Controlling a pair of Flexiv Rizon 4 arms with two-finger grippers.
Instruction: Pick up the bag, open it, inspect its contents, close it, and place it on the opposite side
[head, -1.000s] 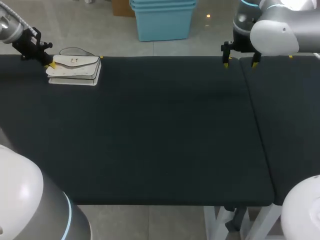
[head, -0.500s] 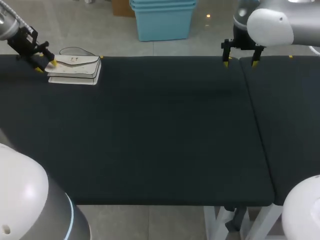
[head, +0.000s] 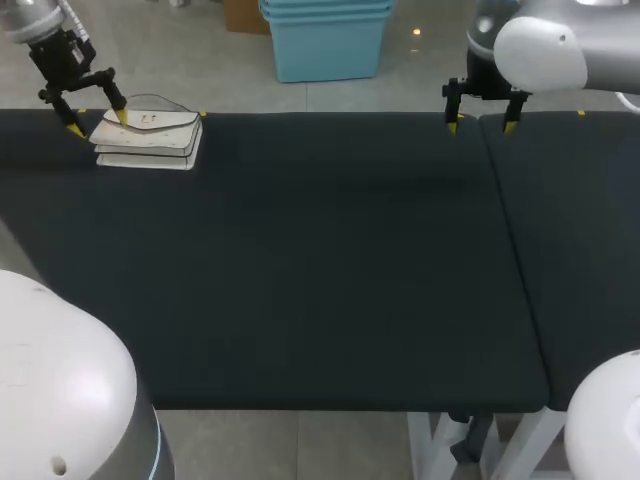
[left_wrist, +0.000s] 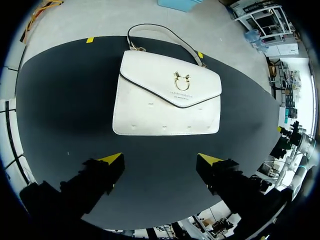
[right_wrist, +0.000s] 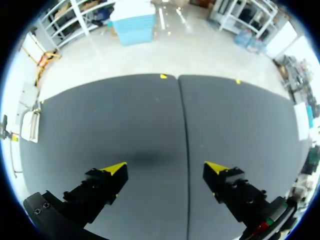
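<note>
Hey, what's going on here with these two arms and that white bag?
The left gripper hangs open just short of the white bag, which lies flat with its flap closed at the far left corner of the table. Nothing grips it yet. The right gripper is open too, holding nothing, over the far edge on the right side.

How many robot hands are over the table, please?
2: the left hand, open, by the white bag at the far left; the right hand, open, at the far edge.
</note>
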